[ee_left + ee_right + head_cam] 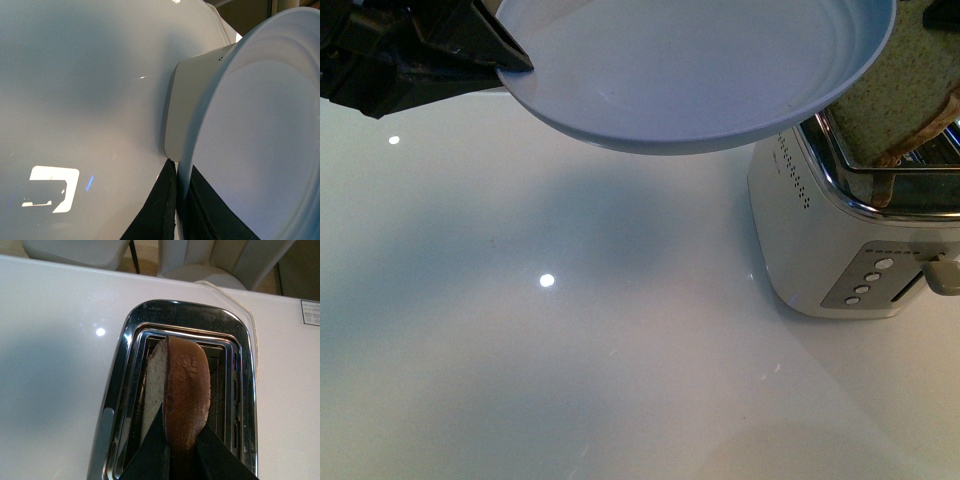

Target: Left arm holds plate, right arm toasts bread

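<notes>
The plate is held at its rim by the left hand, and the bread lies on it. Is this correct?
No. The left hand holds the plate at its rim, but the bread is not on it: the right wrist view shows the right hand holding it at the toaster slot.

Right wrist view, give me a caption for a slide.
Right tool pinches the bread, crust edge toward the camera, at the toaster's open slot.

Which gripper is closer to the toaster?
Right. The right gripper holds the bread at the toaster slot; the left gripper grips the plate, off to the toaster's left.
</notes>
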